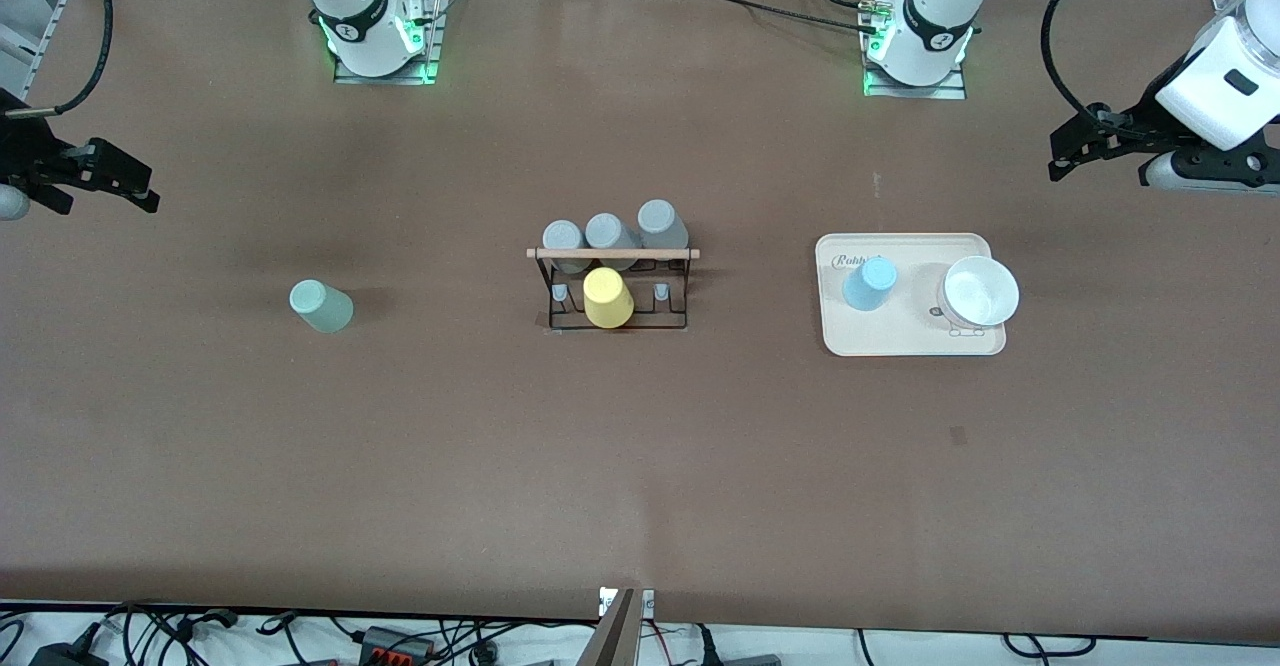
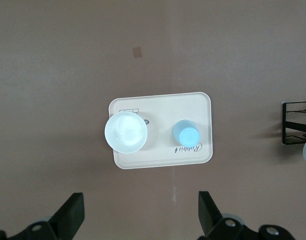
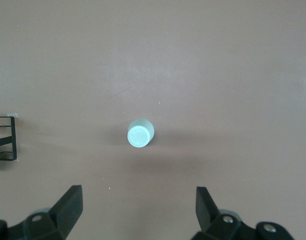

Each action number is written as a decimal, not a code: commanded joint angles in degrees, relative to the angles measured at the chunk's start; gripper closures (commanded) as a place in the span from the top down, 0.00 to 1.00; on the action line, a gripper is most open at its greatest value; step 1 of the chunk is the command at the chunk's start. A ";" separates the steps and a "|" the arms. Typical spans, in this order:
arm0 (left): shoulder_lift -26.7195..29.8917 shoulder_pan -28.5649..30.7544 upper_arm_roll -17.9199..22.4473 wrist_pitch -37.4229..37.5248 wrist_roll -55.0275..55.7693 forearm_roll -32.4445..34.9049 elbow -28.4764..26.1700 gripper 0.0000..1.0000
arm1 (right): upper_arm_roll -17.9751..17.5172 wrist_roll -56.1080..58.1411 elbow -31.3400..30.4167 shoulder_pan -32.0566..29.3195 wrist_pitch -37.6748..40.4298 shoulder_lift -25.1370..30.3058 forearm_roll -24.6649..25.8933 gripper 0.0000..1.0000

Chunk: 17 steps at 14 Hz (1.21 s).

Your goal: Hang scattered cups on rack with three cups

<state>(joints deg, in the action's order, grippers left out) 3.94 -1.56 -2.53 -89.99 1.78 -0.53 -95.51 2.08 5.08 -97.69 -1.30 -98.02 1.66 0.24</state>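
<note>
The mint cup (image 1: 321,306) is standing inverted on the surface toward the right arm's end, directly under the wide-open right tool (image 3: 138,210). The blue cup (image 1: 869,283) is resting on the tray (image 1: 905,344), under the wide-open left tool (image 2: 140,215).

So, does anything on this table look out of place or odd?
Two cups stand away from the rack: the mint-green cup alone toward the right arm's end, and the light blue cup on the tray beside a white bowl. Nothing looks spilled or damaged. Both grippers wait open.
</note>
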 commanded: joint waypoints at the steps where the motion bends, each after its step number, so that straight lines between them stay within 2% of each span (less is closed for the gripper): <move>1: 0.28 0.33 -0.37 0.17 -0.99 0.00 0.06 1.00 | -0.32 -0.34 -2.41 -0.10 -0.23 2.38 -0.42 1.00; 6: 0.20 0.33 -0.46 -0.01 -0.91 0.17 0.23 1.00 | -0.23 -0.43 -2.33 -0.19 -0.76 2.30 -0.42 1.00; 10: -1.39 0.07 -0.37 0.52 -0.20 1.84 2.78 1.00 | -0.23 -0.43 -2.33 -0.19 -1.03 2.04 -0.42 1.00; 13: -1.74 -0.37 -0.46 7.44 -0.91 1.49 2.87 1.00 | -0.23 -0.43 -2.33 -0.19 -1.03 2.04 -0.42 1.00; 14: -1.91 -0.72 -0.46 7.72 -0.91 1.49 2.96 1.00 | -0.23 -0.43 -2.33 -0.19 -1.12 1.95 -0.42 1.00; 17: -6.37 -2.04 -0.46 8.16 -0.82 1.41 5.23 1.00 | -0.23 -0.43 -2.33 -0.19 -1.03 1.86 -0.50 1.00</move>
<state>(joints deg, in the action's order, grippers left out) 2.20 -2.93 -2.92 -83.87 1.75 0.14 -94.19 2.07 5.06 -98.51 -1.32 -98.29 2.26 0.24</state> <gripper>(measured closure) 0.000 0.000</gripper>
